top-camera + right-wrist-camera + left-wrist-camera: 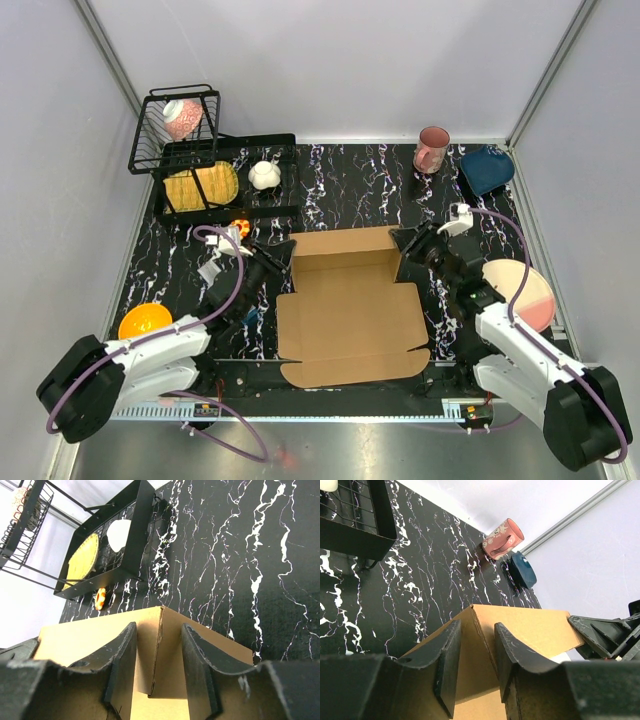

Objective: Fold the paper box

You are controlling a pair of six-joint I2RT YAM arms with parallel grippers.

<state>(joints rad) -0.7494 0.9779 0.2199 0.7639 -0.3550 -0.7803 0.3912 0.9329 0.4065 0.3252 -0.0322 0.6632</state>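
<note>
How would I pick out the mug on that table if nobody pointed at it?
Take the black marbled table and follow its far edge toward the right corner. There a dark blue dish lies, and the mug stands just left of it. It is pink with a pale pattern, and taller than the low blue dish beside it.

Enclosed at top, left and right by plain pale-grey walls (pixel 350 60). Braced in the upper-left and upper-right corners by slanting aluminium rails (pixel 110 50). Floored across the middle with a black tabletop (pixel 350 190) veined in white like marble. Edged along the bottom by a brushed metal strip (pixel 350 450). Lit softly and evenly, shadows faint.
</note>
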